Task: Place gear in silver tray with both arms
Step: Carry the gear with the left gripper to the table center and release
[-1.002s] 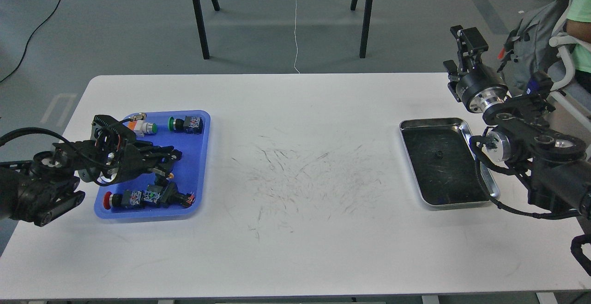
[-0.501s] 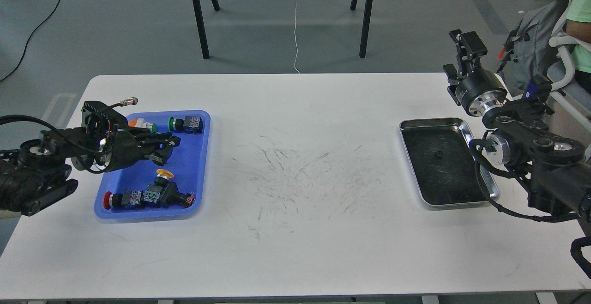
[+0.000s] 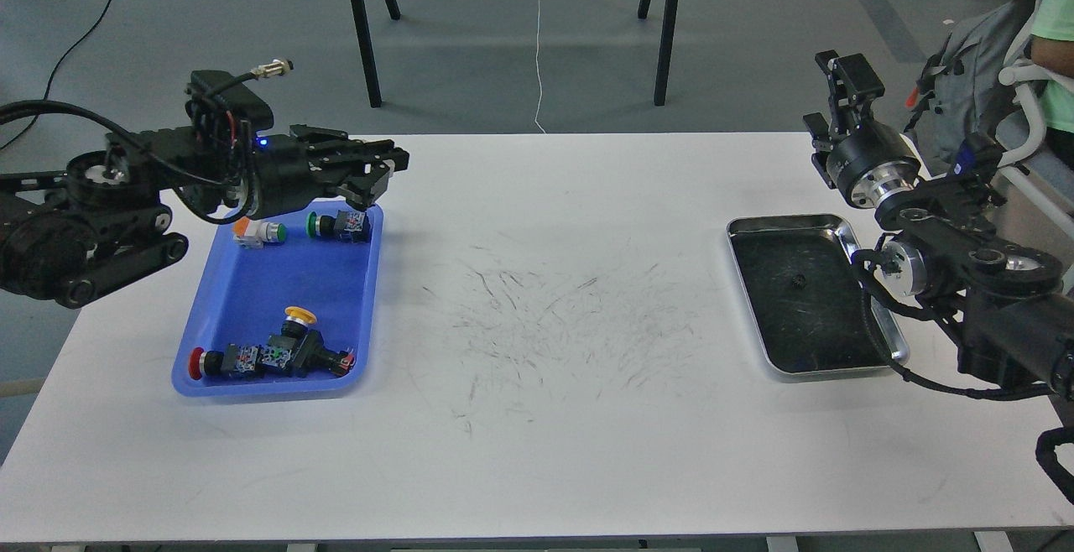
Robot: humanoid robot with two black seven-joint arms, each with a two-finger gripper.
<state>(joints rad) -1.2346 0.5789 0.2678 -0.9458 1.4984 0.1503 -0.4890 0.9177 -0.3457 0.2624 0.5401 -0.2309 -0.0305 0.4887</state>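
Now the left gripper (image 3: 382, 173) hovers above the far edge of the blue tray (image 3: 252, 283), jaws narrow, holding something small I cannot identify. Right gripper (image 3: 843, 82) wide open; the silver tray (image 3: 873, 349) lies right on the tabletop (image 3: 537, 451).

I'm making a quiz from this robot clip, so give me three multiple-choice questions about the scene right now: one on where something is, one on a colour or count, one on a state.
1. Where does the silver tray lie on the table?
A. right side
B. left side
C. centre

2. What colour is the tray holding the push-button parts?
A. red
B. blue
C. green

3. What does the silver tray hold?
A. several buttons
B. a gripper
C. no part

Answers:
1 A: it sits beside the right arm, far from the blue tray.
2 B: its rim and floor are blue.
3 C: only its dark scratched bottom shows, and the left gripper is above the blue tray's far end.
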